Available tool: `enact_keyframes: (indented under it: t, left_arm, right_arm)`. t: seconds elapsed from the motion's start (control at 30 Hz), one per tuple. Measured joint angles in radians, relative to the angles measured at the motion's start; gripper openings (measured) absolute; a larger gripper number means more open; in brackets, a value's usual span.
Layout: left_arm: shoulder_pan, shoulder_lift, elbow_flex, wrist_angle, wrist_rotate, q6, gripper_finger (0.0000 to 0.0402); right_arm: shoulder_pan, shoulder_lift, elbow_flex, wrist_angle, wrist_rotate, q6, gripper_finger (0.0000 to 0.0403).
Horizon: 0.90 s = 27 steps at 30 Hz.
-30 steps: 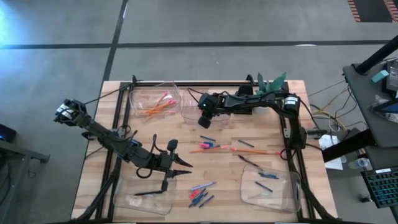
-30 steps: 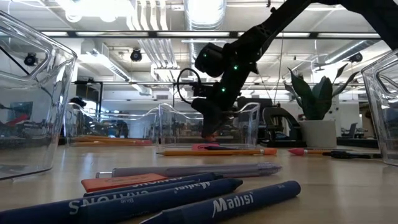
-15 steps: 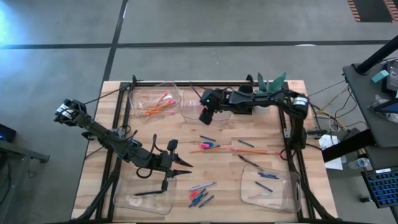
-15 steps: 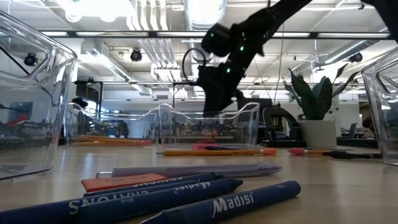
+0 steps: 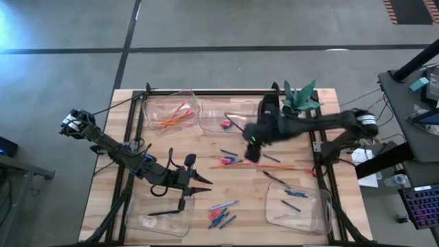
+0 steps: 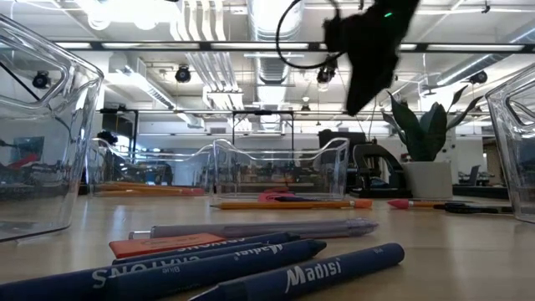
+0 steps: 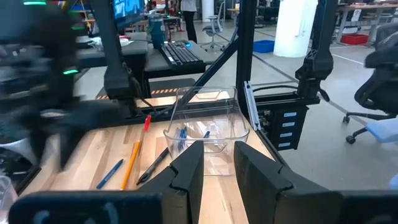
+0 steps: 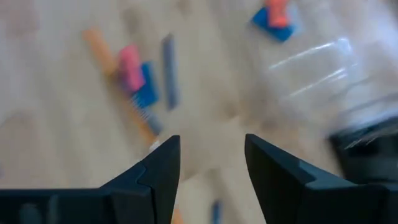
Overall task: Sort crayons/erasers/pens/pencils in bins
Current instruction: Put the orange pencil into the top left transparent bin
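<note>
I count four bins (image 5: 171, 108) on the worktop (image 5: 110, 180), pencils (image 5: 171, 116) in the far-left one, a pink eraser (image 5: 225, 124) visible from overhead, right gripper (image 5: 252, 152) fingers apart and empty over scattered pens (image 5: 271, 158), left gripper (image 5: 204, 184) parted, holding nothing.

L gripper (image 7: 217, 163) fingers dark, narrow gap btwn them, nothing in it. Ahead: clear bin (image 7: 208, 127) on wood table (image 7: 93, 158), blue sticks inside. Orange pencil (image 7: 129, 163), blue crayon (image 7: 110, 173), dark pen (image 7: 153, 165) lie beside bin. Blurred dark arm (image 7: 43, 93) at side.
</note>
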State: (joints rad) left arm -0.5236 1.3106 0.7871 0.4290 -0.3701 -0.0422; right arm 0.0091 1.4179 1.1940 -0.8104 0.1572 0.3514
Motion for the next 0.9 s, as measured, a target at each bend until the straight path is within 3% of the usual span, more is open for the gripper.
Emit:
enact_keyframes:
  t: [0.3, 0.67, 0.8, 0.9]
  left_arm:
    - [0.0, 0.0, -0.003, 0.002, -0.003, 0.001, 0.0075]
    - [0.0, 0.0, -0.003, 0.008, -0.003, -0.001, 0.0075]
    - [0.0, 0.0, -0.003, 0.008, -0.003, -0.002, 0.0075]
    - [0.0, 0.0, -0.003, 0.008, -0.003, -0.003, 0.0075]
  right_arm:
    - [0.21, -0.16, -0.258, 0.004, 0.045, 0.225, 0.0171]
    - [0.18, -0.211, -0.41, 0.008, 0.048, 0.255, 0.0171]
    - [0.178, -0.199, -0.434, 0.008, 0.038, 0.185, 0.0171]
    - [0.178, -0.192, -0.451, 0.02, -0.03, 0.105, 0.0171]
